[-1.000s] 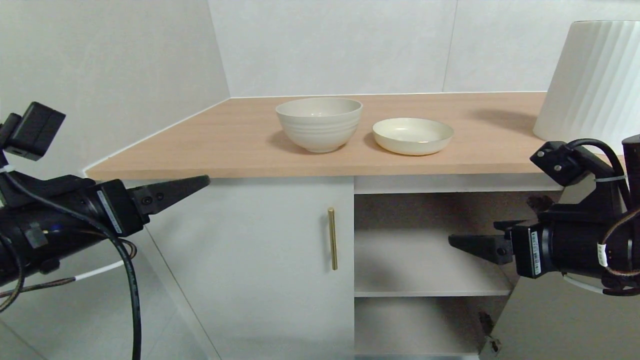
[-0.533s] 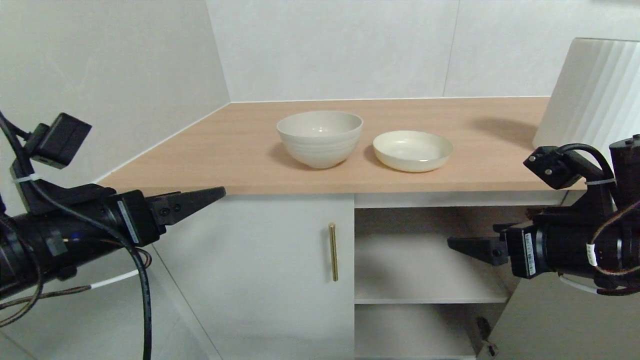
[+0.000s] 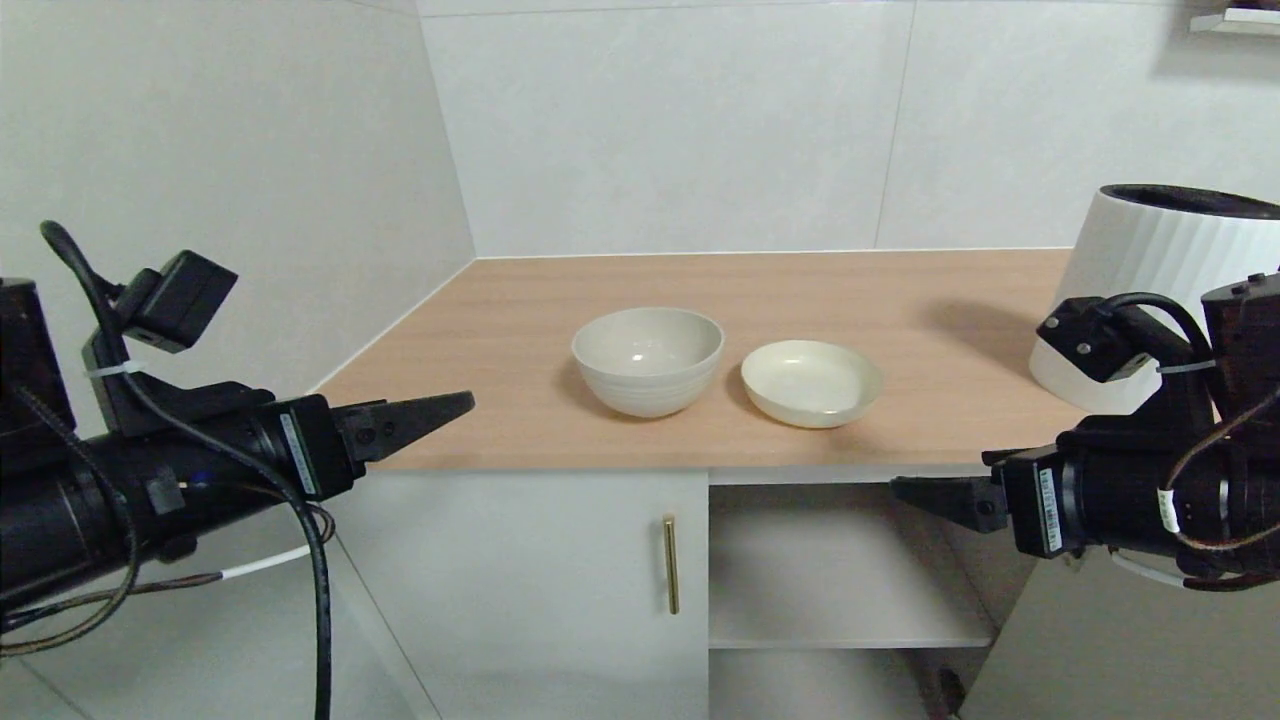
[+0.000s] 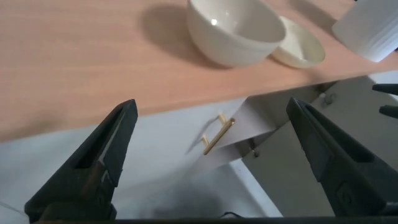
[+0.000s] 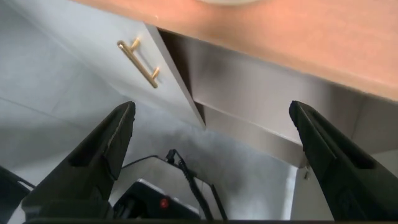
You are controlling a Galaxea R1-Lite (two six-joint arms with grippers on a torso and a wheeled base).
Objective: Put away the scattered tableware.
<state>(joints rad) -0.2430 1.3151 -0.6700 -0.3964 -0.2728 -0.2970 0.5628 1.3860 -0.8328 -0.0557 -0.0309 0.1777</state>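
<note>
A cream ribbed bowl (image 3: 648,360) and a shallow cream dish (image 3: 812,382) stand side by side on the wooden countertop (image 3: 520,330). In the left wrist view the bowl (image 4: 235,31) and dish (image 4: 301,46) lie beyond the counter's front edge. My left gripper (image 3: 455,405) is open and empty, level with the counter's front-left edge, left of the bowl. Below the counter edge, my right gripper (image 3: 905,490) is open and empty in front of the open cabinet compartment (image 3: 850,560). Both wrist views show the jaws wide apart around the left gripper (image 4: 211,155) and the right gripper (image 5: 214,162).
A tall white ribbed container (image 3: 1160,290) stands on the counter at the right. The left cabinet door is shut and has a brass handle (image 3: 671,563). The right door (image 3: 1090,650) hangs open under my right arm. A shelf (image 3: 850,625) crosses the open compartment. Walls close off the back and left.
The whole head view has shifted down as the camera rose. Both grippers now sit higher against the counter edge. The bowl and dish have kept their places.
</note>
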